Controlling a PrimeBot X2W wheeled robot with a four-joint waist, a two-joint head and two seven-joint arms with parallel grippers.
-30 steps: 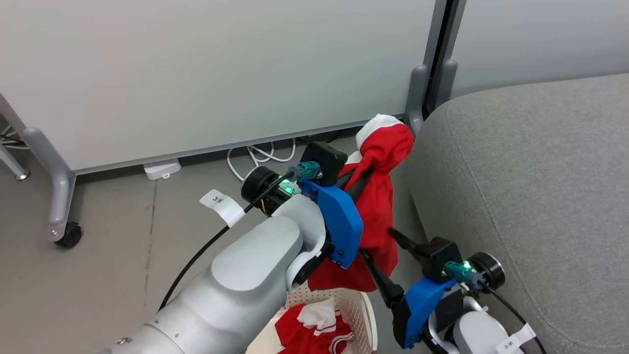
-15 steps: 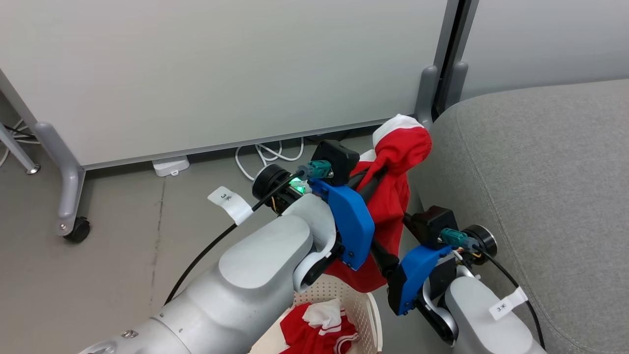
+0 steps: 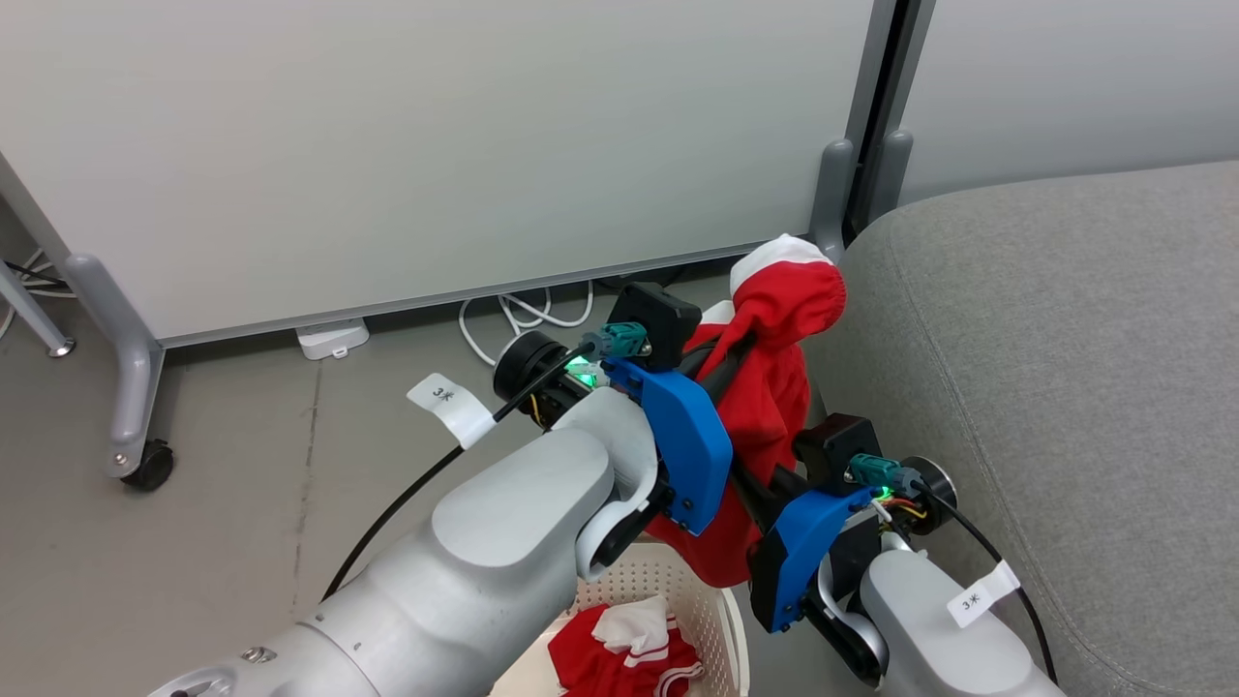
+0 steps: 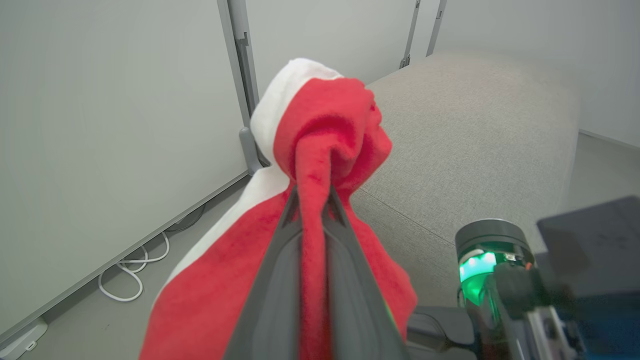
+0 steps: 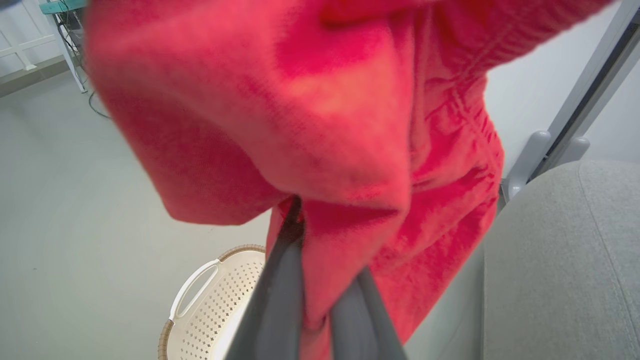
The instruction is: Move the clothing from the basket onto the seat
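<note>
Left gripper (image 4: 312,192) is pinched tight on a bunched fold near the top of the red fleece garment (image 3: 774,387). Right gripper (image 5: 310,235) is clamped on a lower fold of the same piece, cloth between the fingers. Seat (image 3: 1065,387) sits to the right, rounded corner just beside the hanging cloth, wide bare top beyond. White partition panel (image 3: 436,145) is behind, and its grey foot post (image 3: 834,184) crowds the cushion corner, so that spot is tight. Basket (image 3: 721,605) is on the floor under the arms, with another red-and-white piece (image 3: 619,658) inside. Garment hangs between arms and seat edge, hem near the basket rim; can't tell if it touches. Judgement: light, soft and limp, so it will drape and trail. Two-point hold on bunched folds looks sound. Hem could drag on the cushion edge unless raised above it. Floor cables (image 3: 523,315) are well apart.
</note>
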